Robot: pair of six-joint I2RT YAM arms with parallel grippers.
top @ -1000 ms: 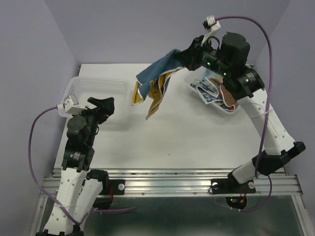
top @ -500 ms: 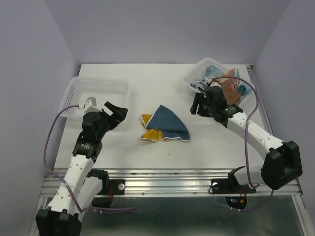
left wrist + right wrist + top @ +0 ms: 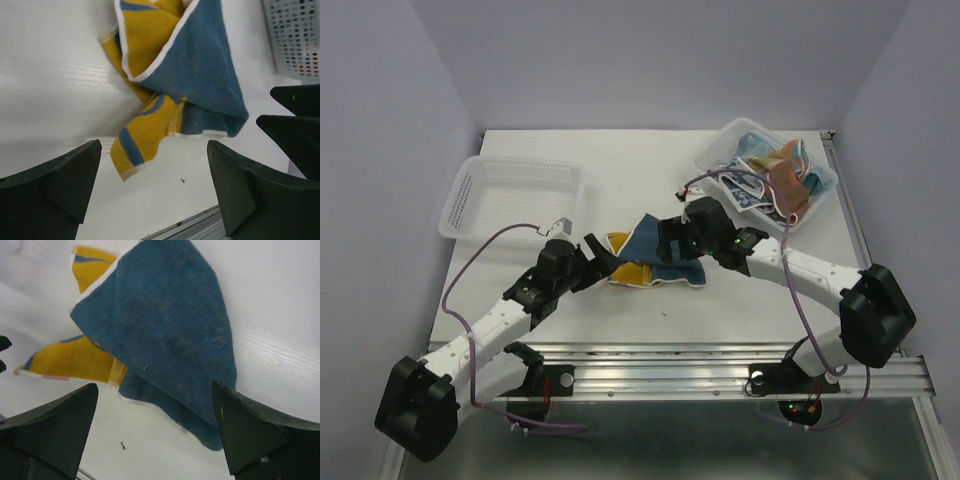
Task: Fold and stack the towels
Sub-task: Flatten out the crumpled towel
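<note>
Both grippers spread wide over one crumpled towel.
Left gripper (image 3: 152, 148) jaws fully apart, gripping nothing; right gripper (image 3: 155, 386) likewise, poised just above the blue-and-mustard towel (image 3: 655, 262); it lies bunched on the white table (image 3: 740, 310), between the left basket (image 3: 515, 190) and the right basket (image 3: 832, 180); more towels (image 3: 770, 172) heaped in the right one.

White table (image 3: 650, 150) enclosed by plain lavender walls (image 3: 660, 60).
</note>
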